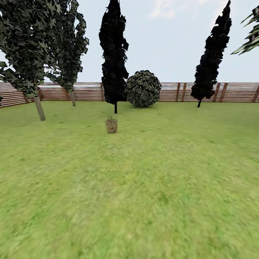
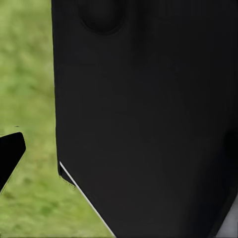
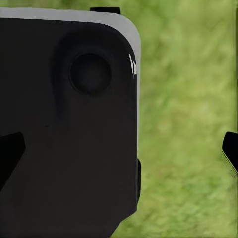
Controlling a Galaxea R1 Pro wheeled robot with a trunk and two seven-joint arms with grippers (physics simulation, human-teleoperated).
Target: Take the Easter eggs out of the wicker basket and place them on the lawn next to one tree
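Head view: wicker basket upright on lawn, mid-distance, just in front of thin black-trunk tree. Eggs too small to make out. Grey-trunk tree to the left, round bush by slat fence. Wrist views: dark robot body w/ grass beside. Left gripper, right gripper: fingertips barely at frame edges, open/closed can't tell.
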